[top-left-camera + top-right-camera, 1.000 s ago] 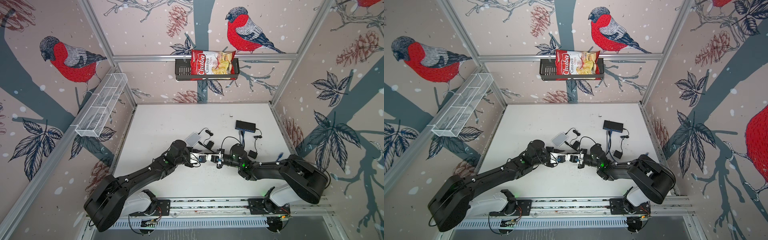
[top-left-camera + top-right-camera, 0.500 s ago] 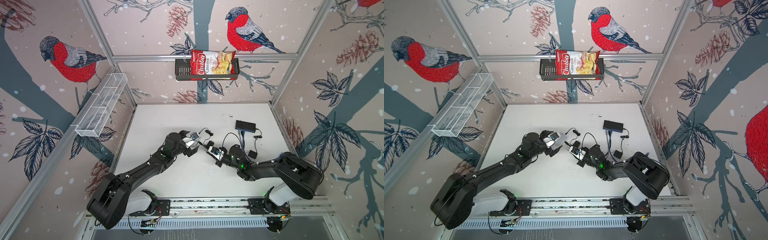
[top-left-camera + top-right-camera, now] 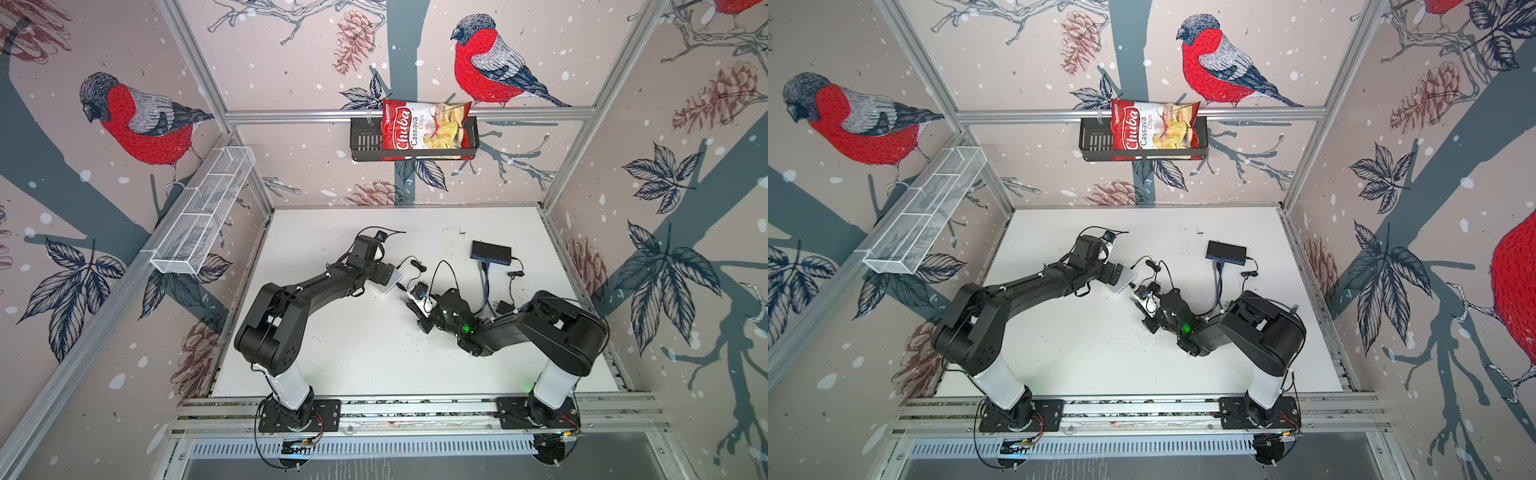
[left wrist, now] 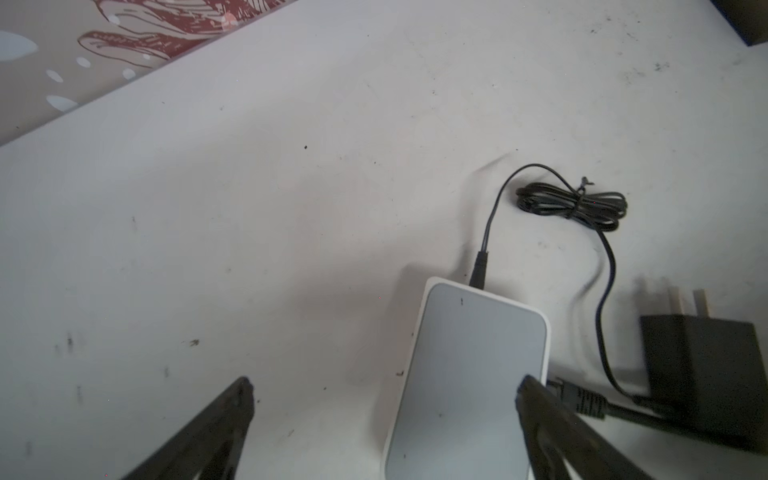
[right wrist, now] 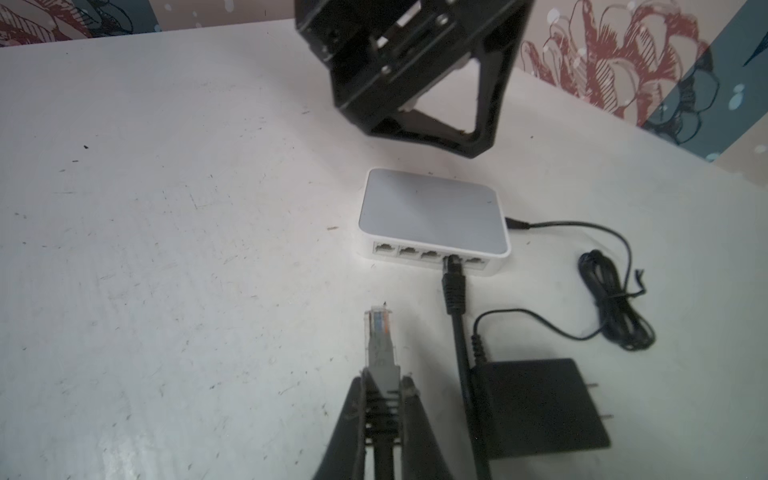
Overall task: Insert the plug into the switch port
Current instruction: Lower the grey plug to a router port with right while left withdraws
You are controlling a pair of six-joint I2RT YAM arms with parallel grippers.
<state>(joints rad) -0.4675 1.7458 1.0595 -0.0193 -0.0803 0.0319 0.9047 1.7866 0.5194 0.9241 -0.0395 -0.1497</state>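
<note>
Grey, clear-tipped Ethernet plug sits clamped in the right gripper, near the white rectangular plastic switch (a black cable fills one port); the left gripper stands wide over it.

The left tool points down at a scuffed white tabletop, its 2 black fingers spread wide. A white switch with a grey top lies partly between them, 1 finger crossing its corner. A thin black power lead enters its far edge, loops through a tied coil, then reaches a black adapter with 2 prongs. A black network connector sits in the switch's side.
</note>
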